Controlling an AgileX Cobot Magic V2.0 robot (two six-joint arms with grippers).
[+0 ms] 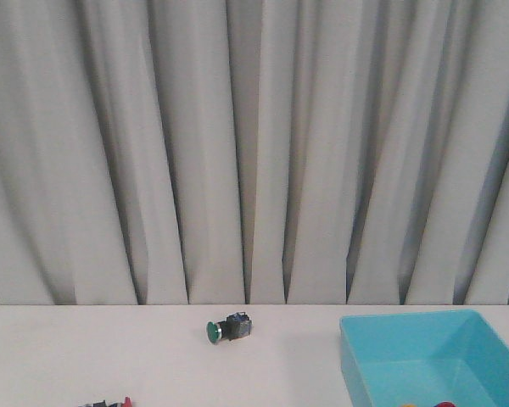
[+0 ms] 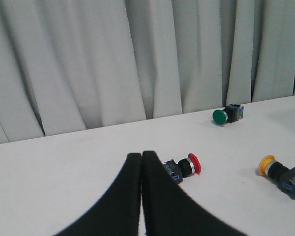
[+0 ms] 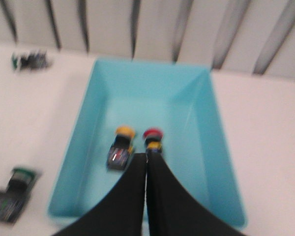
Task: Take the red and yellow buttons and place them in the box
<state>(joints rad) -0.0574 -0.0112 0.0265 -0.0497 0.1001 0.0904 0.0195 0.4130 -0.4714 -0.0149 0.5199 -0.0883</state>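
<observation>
White worktop (image 1: 110,356) is seen across the lower part of the front view, backed by a grey-white pleated curtain (image 1: 254,153) filling the rest of the frame. Turquoise box (image 1: 433,356) is set at lower right of the front view; green-capped button (image 1: 228,328) lies on its side near centre, well apart from the box.

In the right wrist view, the box (image 3: 88,132) is seen from above, with a yellow-capped button (image 3: 120,146) and a red-capped button (image 3: 153,140) lying side by side on its floor. Right gripper (image 3: 146,162) is held over the box, fingers pressed together, nothing between them. Two more buttons, blurred, are seen on the worktop at upper left and lower left outside the box.

In the left wrist view, left gripper (image 2: 141,160) is closed with fingers touching, nothing held. A red button (image 2: 183,168) lies on the worktop just beside the fingertips; a yellow button (image 2: 281,176) lies at right edge, and the green one at upper right near the curtain
</observation>
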